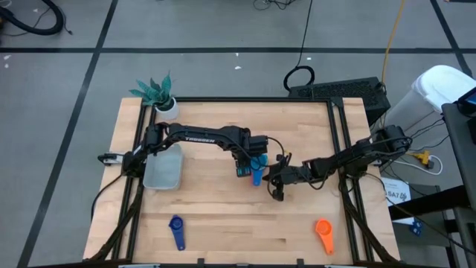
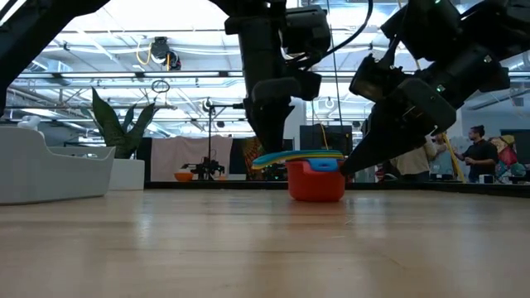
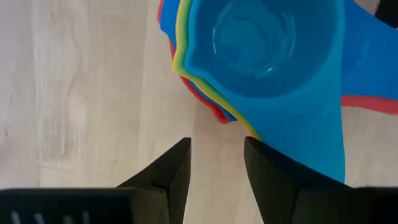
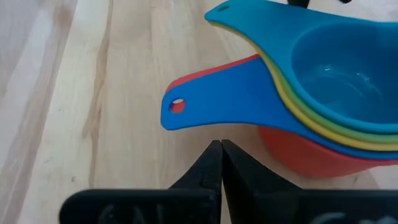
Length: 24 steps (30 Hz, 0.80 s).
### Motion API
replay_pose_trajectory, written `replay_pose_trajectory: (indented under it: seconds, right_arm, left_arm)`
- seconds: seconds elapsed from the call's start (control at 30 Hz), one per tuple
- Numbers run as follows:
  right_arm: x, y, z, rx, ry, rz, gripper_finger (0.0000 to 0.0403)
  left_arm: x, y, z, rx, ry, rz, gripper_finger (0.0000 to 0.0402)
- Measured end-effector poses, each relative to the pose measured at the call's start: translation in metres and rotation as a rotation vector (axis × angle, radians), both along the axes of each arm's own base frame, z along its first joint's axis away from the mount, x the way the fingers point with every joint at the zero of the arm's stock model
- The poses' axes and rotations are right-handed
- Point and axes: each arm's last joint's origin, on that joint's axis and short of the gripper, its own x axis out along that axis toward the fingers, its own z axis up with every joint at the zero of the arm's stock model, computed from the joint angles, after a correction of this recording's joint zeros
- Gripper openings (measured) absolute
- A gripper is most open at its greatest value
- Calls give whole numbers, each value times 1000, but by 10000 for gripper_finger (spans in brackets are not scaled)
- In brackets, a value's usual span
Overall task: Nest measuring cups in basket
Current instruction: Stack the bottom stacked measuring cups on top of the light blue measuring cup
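The nested stack of measuring cups point(image 1: 256, 170) sits on the desk point(image 1: 223, 223) near its middle, not in the basket: a red cup point(image 2: 315, 184) at the bottom, then blue, yellow and green rims, with a light blue cup point(image 3: 267, 56) on top. My left fingers point(image 3: 214, 163) stand partly apart directly above the stack's edge, one tip over bare wood, the other at the light blue handle; I cannot tell whether it touches, and nothing sits between them. My right fingers point(image 4: 221, 163) are pressed tight together, holding nothing, their tip just beside the blue handle point(image 4: 217, 109) with its small hole, low above the desk. My left arm reaches from the desk's left side across the middle and turns down over the cups; my right arm comes in from the right edge, stretched low and slanting toward the stack. The pale grey-blue basket point(image 1: 163, 170) lies to the left of the stack, well apart. A dark blue cup point(image 1: 177, 229) lies near the front edge at left, an orange cup point(image 1: 325, 233) near the front at right. A potted plant point(image 1: 158, 95) stands at the far left corner.
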Motion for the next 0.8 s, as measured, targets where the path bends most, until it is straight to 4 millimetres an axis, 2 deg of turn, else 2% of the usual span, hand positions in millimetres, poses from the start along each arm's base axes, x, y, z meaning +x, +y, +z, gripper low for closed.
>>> replay_pose_trajectory:
  seconds: [0.47,0.8]
  right_arm:
    - [2,-7,1,6,-14,6,0]
    - [5,-7,5,4,-57,12,0]
  left_arm:
    - [1,0,0,-19,-15,37,152]
    - [9,-1,2,-59,-99,64,152]
